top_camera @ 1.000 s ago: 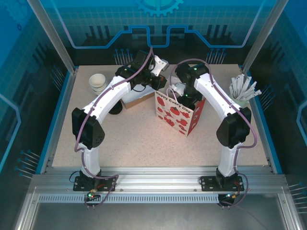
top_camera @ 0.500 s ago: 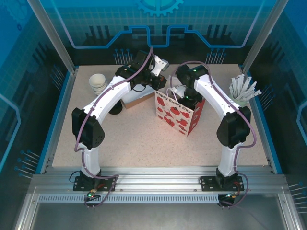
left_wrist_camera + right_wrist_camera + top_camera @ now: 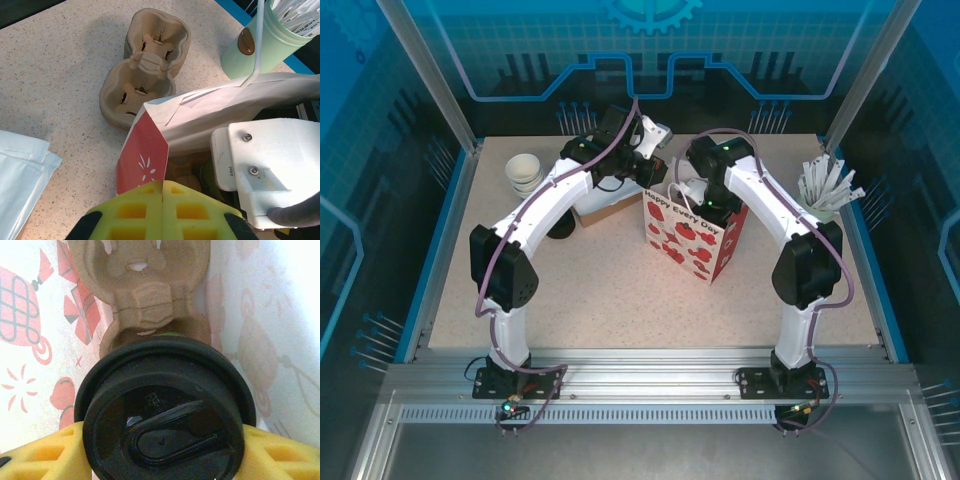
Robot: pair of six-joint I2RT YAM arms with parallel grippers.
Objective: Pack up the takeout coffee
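Strawberry-print bag (image 3: 692, 240): upright, red side fold pinched between the closed fingers of the left gripper (image 3: 162, 212).
Cardboard cup carrier (image 3: 145, 295): inside the bag, just beyond the right fingers.
Takeout coffee (image 3: 162, 410): lid up, clamped between the right gripper (image 3: 160, 460) fingers, inside the bag, at the carrier's near well.

The takeout coffee (image 3: 164, 405) has a round black plastic lid (image 3: 162, 412), smooth and faintly glossy; the brown moulded-pulp cup carrier (image 3: 145, 290) looks matt and fibrous.
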